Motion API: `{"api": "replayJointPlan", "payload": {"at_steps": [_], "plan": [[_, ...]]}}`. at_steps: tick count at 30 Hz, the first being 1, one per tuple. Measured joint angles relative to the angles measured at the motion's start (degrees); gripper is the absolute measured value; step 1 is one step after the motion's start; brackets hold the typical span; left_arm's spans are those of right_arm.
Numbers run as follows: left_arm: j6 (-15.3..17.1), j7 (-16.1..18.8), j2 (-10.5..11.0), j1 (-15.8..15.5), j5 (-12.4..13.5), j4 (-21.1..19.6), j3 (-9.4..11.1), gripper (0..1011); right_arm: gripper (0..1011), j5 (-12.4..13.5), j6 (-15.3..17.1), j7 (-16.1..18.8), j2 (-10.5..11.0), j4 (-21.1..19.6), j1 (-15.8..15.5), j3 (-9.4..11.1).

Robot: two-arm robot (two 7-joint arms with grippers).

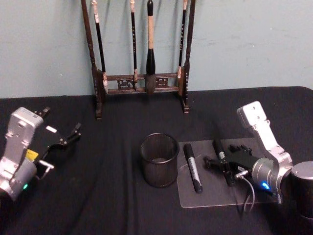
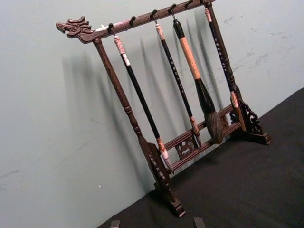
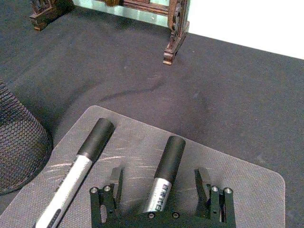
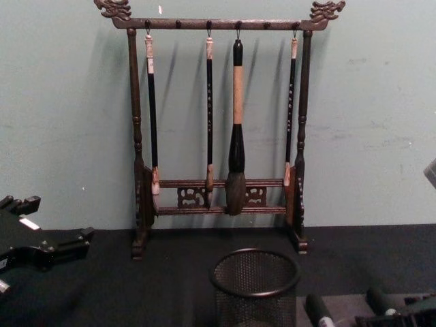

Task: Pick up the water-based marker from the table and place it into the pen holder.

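Two markers with black caps and pale barrels lie side by side on the grey mat [image 1: 215,196] on the black table [image 1: 98,196]. My right gripper [image 1: 222,157] is open and low over the mat, straddling the right-hand marker [image 3: 165,171] with a fingertip [image 3: 116,180] on either side, not closed on it. The other marker [image 1: 192,167] lies loose between that one and the pen holder [image 1: 159,159], a black mesh cup standing upright just left of the mat. My left gripper [image 1: 61,126] hangs open and empty at the far left.
A dark wooden rack [image 1: 142,58] hung with several calligraphy brushes stands at the back of the table against the wall, behind the pen holder. Bare black cloth lies between my left gripper and the holder.
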Motion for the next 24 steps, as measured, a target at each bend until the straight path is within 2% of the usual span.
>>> {"api": "replayJointPlan", "payload": {"at_steps": [5, 8, 11, 12, 13, 18, 24], "plan": [[0.0, 0.0, 0.0, 0.0, 0.0, 0.0, 0.0, 1001, 992, 0.0, 0.0, 0.0, 0.0, 0.0, 0.0, 0.0], [0.0, 0.0, 0.0, 0.0, 0.0, 0.0, 0.0, 1001, 913, 0.1, 0.0, 0.0, 0.0, 0.0, 0.0, 0.0], [0.0, 0.0, 0.0, 0.0, 0.0, 0.0, 0.0, 1001, 913, 0.1, 0.0, 0.0, 0.0, 0.0, 0.0, 0.0], [0.0, 0.0, 0.0, 0.0, 0.0, 0.0, 0.0, 1001, 763, 0.1, 0.0, 0.0, 0.1, 0.0, 0.1, -0.1], [0.0, 0.0, 0.0, 0.0, 0.0, 0.0, 0.0, 1001, 707, 0.1, 0.0, 0.0, 0.1, 0.0, 0.1, -0.1], [0.0, 0.0, 0.0, 0.0, 0.0, 0.0, 0.0, 1001, 592, 0.2, -0.1, -0.1, 0.1, 0.0, 0.1, -0.1], [0.0, 0.0, 0.0, 0.0, 0.0, 0.0, 0.0, 1001, 365, 0.2, -0.1, -0.1, 0.1, 0.0, 0.1, -0.1]]}}
